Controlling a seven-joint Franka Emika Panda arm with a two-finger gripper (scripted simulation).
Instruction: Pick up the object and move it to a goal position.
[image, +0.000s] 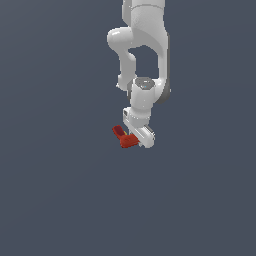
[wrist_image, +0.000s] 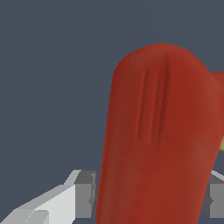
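Note:
The object (image: 125, 138) is a small red-orange L-shaped piece seen in the exterior view just beside the white hand. My gripper (image: 136, 135) points down over it, and the hand hides part of the piece. In the wrist view the object (wrist_image: 157, 131) fills most of the picture as a rounded red body with two shallow grooves. It sits between my gripper (wrist_image: 151, 199) fingers. One grey pad (wrist_image: 85, 194) lies against one side and the other pad (wrist_image: 216, 199) against the opposite side, so the gripper is shut on the object. Whether the piece rests on the ground or is held above it, I cannot tell.
A plain dark grey-blue surface (image: 60, 190) spreads all around the arm. The white arm links (image: 145, 45) rise behind the hand. A small yellowish patch (wrist_image: 222, 144) peeks out past the object in the wrist view.

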